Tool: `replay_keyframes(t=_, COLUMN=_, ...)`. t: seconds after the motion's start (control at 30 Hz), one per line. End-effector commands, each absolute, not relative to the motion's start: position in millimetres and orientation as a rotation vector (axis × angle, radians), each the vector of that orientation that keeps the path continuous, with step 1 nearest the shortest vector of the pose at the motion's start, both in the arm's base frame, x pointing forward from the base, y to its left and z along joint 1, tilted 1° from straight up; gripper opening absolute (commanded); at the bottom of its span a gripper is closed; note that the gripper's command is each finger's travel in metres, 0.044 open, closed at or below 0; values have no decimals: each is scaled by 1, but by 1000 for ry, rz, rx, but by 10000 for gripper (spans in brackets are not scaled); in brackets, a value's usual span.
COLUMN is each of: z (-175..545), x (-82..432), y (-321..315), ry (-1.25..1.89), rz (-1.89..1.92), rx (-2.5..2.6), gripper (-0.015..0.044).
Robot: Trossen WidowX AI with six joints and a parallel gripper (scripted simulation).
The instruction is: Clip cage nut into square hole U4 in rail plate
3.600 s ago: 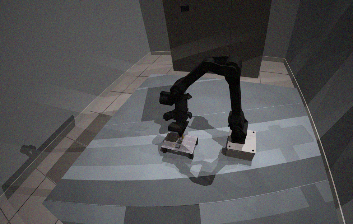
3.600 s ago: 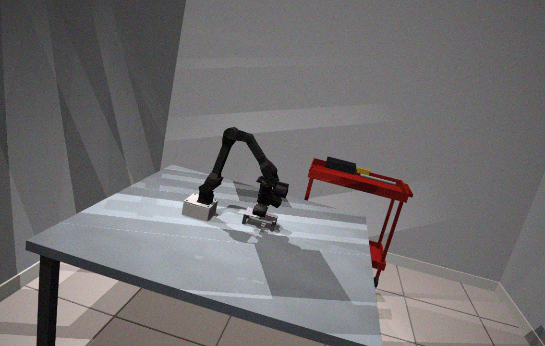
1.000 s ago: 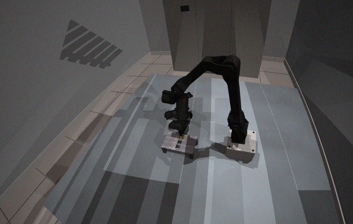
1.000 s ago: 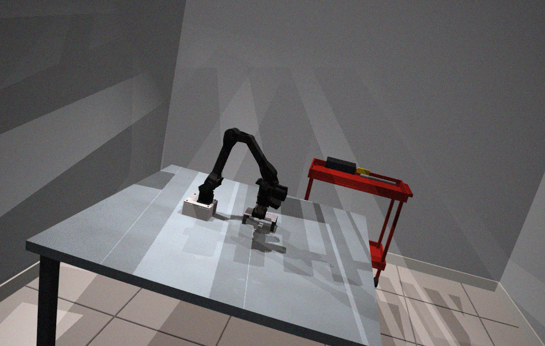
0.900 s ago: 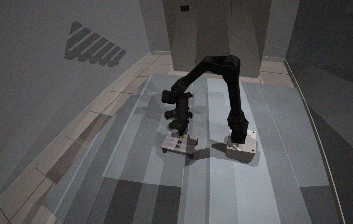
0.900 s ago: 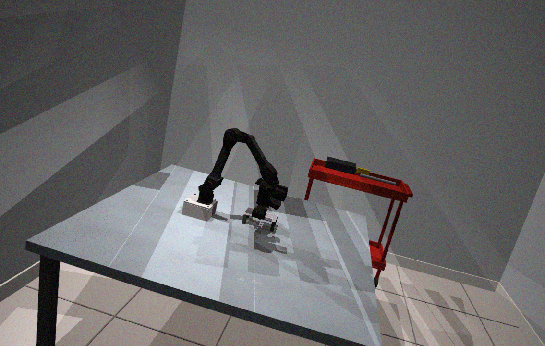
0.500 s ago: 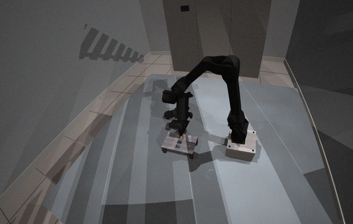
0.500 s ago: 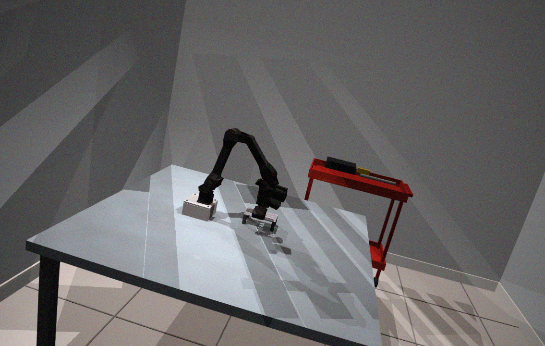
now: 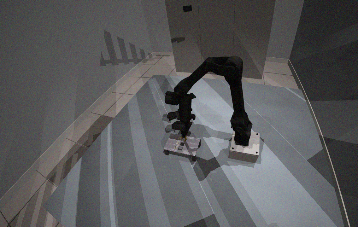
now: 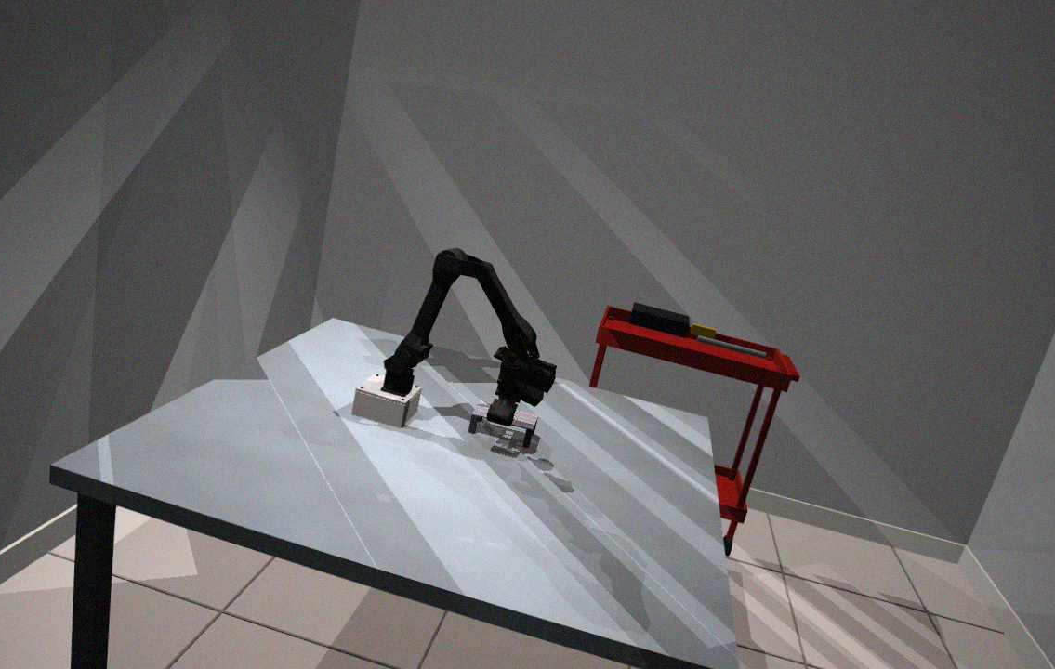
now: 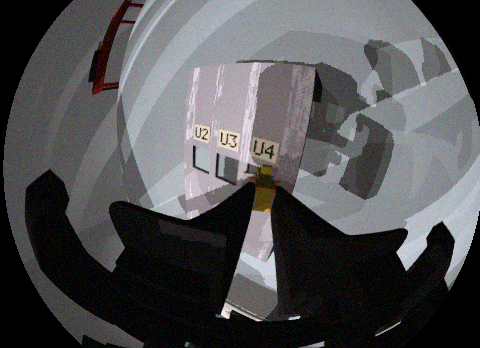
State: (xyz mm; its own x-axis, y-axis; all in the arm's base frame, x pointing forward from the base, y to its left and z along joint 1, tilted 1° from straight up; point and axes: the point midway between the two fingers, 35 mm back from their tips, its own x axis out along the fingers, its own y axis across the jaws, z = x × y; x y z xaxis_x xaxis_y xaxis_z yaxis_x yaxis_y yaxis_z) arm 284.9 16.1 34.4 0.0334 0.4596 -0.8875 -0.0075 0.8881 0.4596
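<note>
We look down from high up at the arm [image 9: 237,93] [image 10: 423,320] and table [image 9: 259,191] [image 10: 331,516] | outside, we look from farther off, across the tabletop | at the wrist, we look close along the fingers | all three share the rail plate [image 9: 190,145] [image 10: 526,418] [image 11: 230,95]

Grey walls [image 9: 47,33] [image 10: 639,166], crossed by slanting bands of light and shadow. Floor [image 9: 101,110] [image 10: 248,607] laid in pale tiles. Blue-grey tabletop [image 9: 135,180] [image 10: 265,482] [image 11: 240,18], carried on dark legs. Red cart [image 10: 697,359] [image 11: 111,48], stood near a wall; a black box [image 10: 660,319] and a yellow block [image 10: 703,331] borne on its top tray.
</note>
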Motion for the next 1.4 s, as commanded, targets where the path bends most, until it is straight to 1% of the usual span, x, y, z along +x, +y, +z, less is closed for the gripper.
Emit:
replay_keyframes(t=0.0, z=35, x=285, y=17, ry=1503, rz=377, rx=372, gripper=33)
replay_keyframes(t=1.37, z=34, x=285, y=17, ry=1509, rz=345, rx=341, gripper=33)
